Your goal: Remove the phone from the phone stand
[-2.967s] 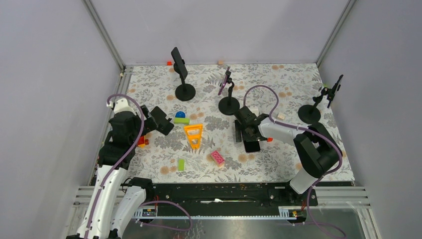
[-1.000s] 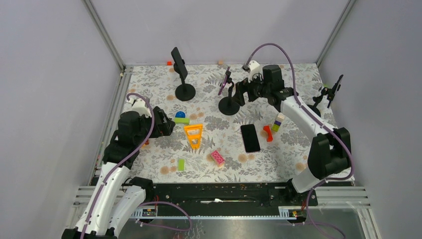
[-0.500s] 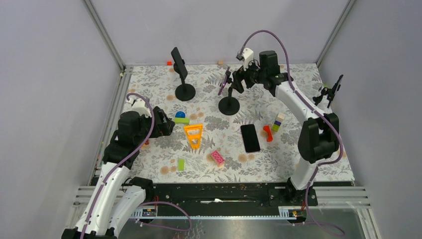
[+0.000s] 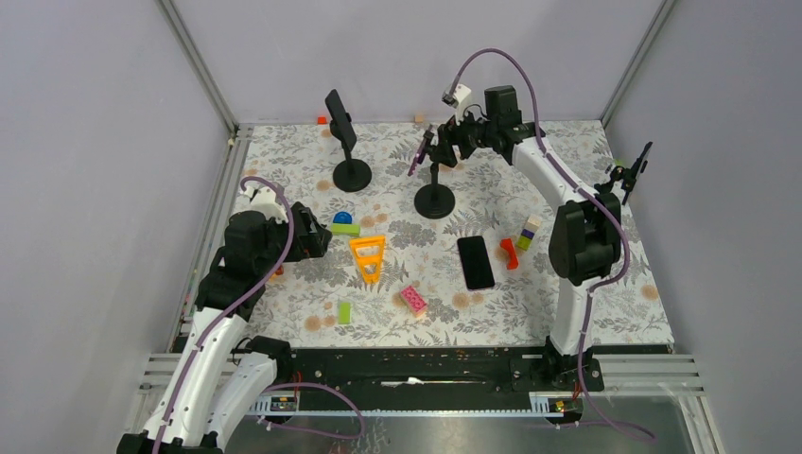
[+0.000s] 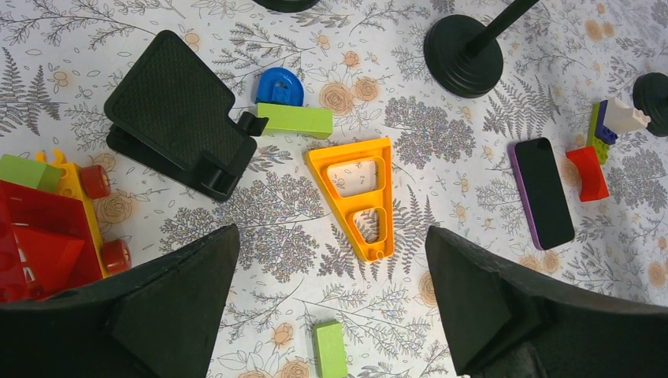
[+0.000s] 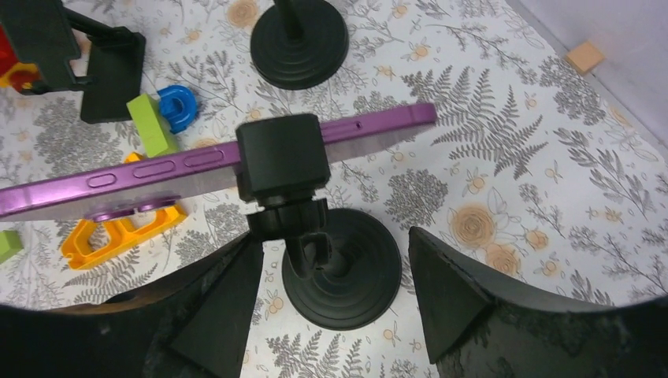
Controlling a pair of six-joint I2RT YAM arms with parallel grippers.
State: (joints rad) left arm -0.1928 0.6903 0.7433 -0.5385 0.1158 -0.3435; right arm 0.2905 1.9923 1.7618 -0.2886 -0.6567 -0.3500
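A purple phone [image 6: 165,169] sits edge-on in the black clamp [image 6: 282,157] of the middle phone stand [image 4: 435,200], whose round base [image 6: 343,264] shows below. My right gripper [image 4: 443,147] is right beside that clamp. It [image 6: 335,240] is open, with a finger on each side of the stand's neck and the phone just beyond the fingertips. My left gripper [image 5: 331,240] hangs open over the table's left side [image 4: 307,232], holding nothing. A dark phone [image 4: 476,262] lies flat on the table.
Two more stands hold phones, one at the back left [image 4: 350,142] and one at the right edge [image 4: 605,194]. An orange triangle [image 4: 368,257], pink brick [image 4: 413,299], green bricks, a red piece [image 4: 511,253], a folded black stand [image 5: 181,110] and a toy truck [image 5: 47,228] are scattered about.
My right arm left the dark phone flat on the table, then swung back and up to the middle stand's clamp, its jaws narrowing a little. The left arm has shifted a little to the right.
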